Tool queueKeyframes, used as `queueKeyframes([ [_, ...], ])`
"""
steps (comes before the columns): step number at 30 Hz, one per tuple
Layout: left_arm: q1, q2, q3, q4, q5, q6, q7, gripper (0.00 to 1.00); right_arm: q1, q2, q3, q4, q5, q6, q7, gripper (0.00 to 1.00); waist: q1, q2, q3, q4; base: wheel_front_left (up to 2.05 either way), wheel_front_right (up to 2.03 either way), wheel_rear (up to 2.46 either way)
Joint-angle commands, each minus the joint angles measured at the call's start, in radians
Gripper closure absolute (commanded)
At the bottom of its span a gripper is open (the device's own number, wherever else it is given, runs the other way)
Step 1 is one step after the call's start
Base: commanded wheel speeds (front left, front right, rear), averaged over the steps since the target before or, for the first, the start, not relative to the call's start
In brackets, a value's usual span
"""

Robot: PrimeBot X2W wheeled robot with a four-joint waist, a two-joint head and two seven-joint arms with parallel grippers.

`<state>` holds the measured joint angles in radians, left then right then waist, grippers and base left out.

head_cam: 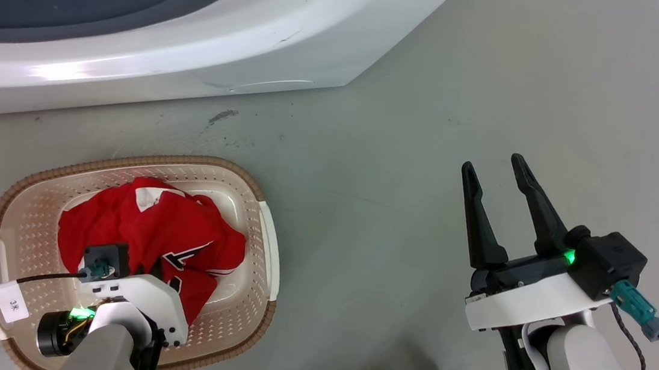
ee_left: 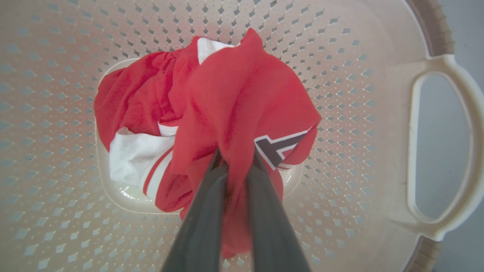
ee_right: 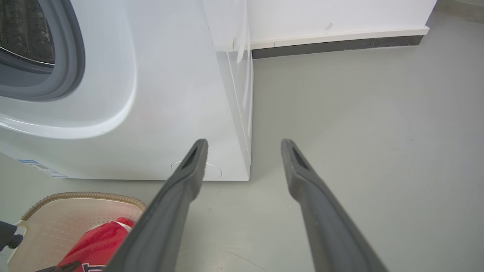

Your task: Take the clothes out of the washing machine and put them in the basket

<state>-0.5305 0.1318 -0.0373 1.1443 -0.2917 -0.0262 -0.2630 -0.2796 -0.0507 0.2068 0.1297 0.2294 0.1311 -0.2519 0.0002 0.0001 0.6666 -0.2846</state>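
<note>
The crumpled red cloth garments [head_cam: 162,229] look soft and matt, falling in loose creases, with white bands and a dark letter lying flat on the fabric (printed or sewn, cannot be told). The low oval cream plastic basket [ee_left: 340,113] has smooth, faintly shiny perforated walls; its brown rim [head_cam: 186,161] is ribbed like wickerwork. The large white washing machine [head_cam: 210,46] is glossy, catching a bright highlight, and its grey porthole seal [ee_right: 70,56] looks like dull rubber. The pale grey floor [head_cam: 431,128] is smooth, matt and lightly scuffed. The long dark fingers [ee_right: 321,211] on the right arm look like matt plastic.
</note>
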Motion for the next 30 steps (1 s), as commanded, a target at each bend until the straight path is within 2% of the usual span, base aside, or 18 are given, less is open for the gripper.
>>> queueKeyframes([
  [1, -0.012, 0.005, 0.003, 0.002, 0.001, 0.001, -0.002, 0.89, -0.017, 0.001, 0.001, 0.005, 0.005, -0.001, -0.006, 0.00, -0.0002, -0.0001, -0.004, 0.006, 0.00, 0.00, 0.00],
  [2, -0.012, 0.004, 0.001, 0.003, 0.006, 0.000, -0.002, 0.74, -0.018, 0.001, 0.001, 0.010, 0.004, -0.001, -0.006, 0.00, -0.0002, -0.0001, -0.009, 0.010, 0.00, 0.00, 0.00],
  [3, -0.012, 0.003, 0.002, 0.002, 0.005, -0.002, -0.002, 0.37, -0.019, 0.001, 0.001, 0.016, 0.003, -0.001, -0.007, 0.00, -0.0002, -0.0001, -0.018, 0.014, 0.00, 0.00, 0.00],
  [4, -0.011, 0.001, 0.003, 0.000, 0.006, -0.003, -0.002, 0.05, -0.020, 0.001, 0.001, 0.020, 0.000, -0.001, -0.008, 0.00, -0.0002, -0.0001, -0.028, 0.019, 0.00, 0.00, 0.00],
  [5, -0.008, -0.002, -0.001, -0.001, 0.013, -0.006, -0.002, 0.00, -0.022, 0.001, 0.001, 0.024, -0.002, -0.001, -0.009, 0.00, -0.0002, -0.0001, -0.040, 0.024, 0.00, 0.00, 0.00],
  [11, 0.040, -0.028, 0.000, -0.015, 0.017, -0.019, -0.002, 0.00, 0.009, 0.000, -0.013, 0.055, -0.019, -0.001, -0.011, 0.00, -0.0002, -0.0001, -0.165, 0.065, 0.00, 0.00, 0.00],
  [18, 0.139, -0.055, 0.025, -0.104, 0.014, -0.028, -0.002, 0.00, 0.075, 0.000, -0.048, 0.078, -0.048, -0.001, 0.007, 0.00, -0.0002, -0.0001, -0.343, 0.117, 0.00, 0.00, 0.00],
  [25, 0.222, -0.072, 0.049, -0.275, 0.024, -0.052, -0.002, 0.00, 0.154, 0.001, -0.099, 0.050, -0.079, -0.001, 0.043, 0.00, -0.0002, -0.0001, -0.459, 0.173, 0.00, 0.00, 0.00],
  [30, 0.265, -0.078, 0.056, -0.456, 0.067, -0.042, -0.002, 0.00, 0.199, 0.000, -0.126, 0.013, -0.101, -0.001, 0.073, 0.00, -0.0002, -0.0001, -0.514, 0.199, 0.00, 0.00, 0.00],
])
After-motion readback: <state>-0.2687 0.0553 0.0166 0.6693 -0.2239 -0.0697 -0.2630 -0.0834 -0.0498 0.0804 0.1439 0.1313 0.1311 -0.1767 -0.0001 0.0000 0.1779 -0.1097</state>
